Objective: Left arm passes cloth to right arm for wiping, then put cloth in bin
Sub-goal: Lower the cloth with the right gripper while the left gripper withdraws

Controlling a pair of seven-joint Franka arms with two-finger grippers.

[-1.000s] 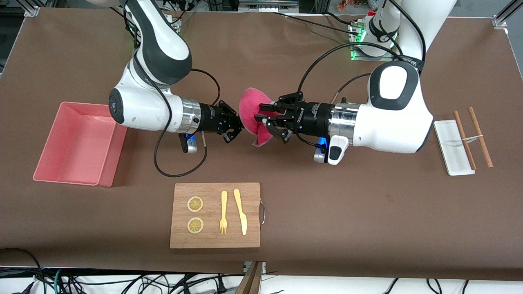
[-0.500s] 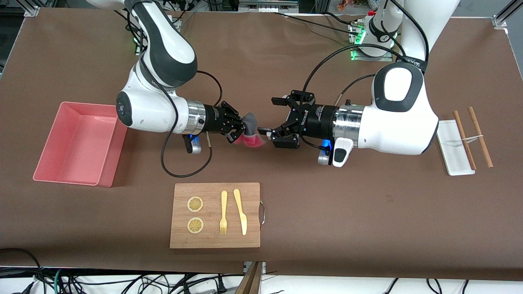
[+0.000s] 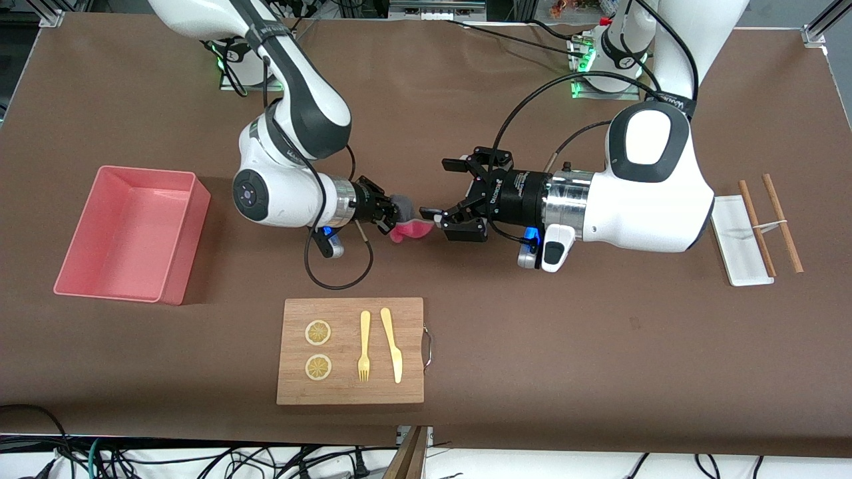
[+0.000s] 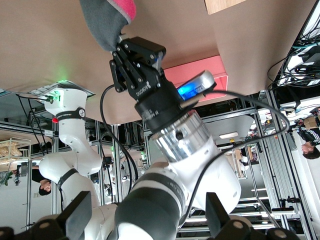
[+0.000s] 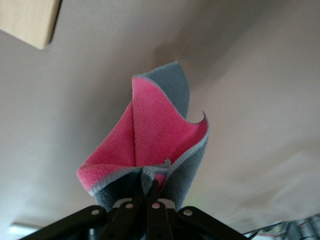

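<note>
The cloth [image 3: 407,229], pink with a dark grey back, hangs from my right gripper [image 3: 394,217], which is shut on its grey edge above the table's middle. In the right wrist view the cloth [image 5: 155,135] fans out from the closed fingertips [image 5: 150,194]. My left gripper [image 3: 439,189] is open and empty, well above the cloth and just apart from it. In the left wrist view its own fingers [image 4: 75,220] stand wide apart, and the cloth [image 4: 107,20] shows in the right gripper. The salmon-pink bin [image 3: 180,266] stands at the right arm's end of the table, also in the left wrist view [image 4: 200,75].
A wooden board [image 3: 351,389] with two lemon slices [image 3: 318,332], a fork [image 3: 364,346] and a knife [image 3: 393,346] lies nearer the front camera than the grippers. A white tray [image 3: 735,243] with chopsticks [image 3: 782,223] lies at the left arm's end.
My left gripper let go of the cloth, opened and drew back a little. My right gripper shut on the cloth, which has collapsed and hangs lower. The right arm's elbow swung toward the middle.
</note>
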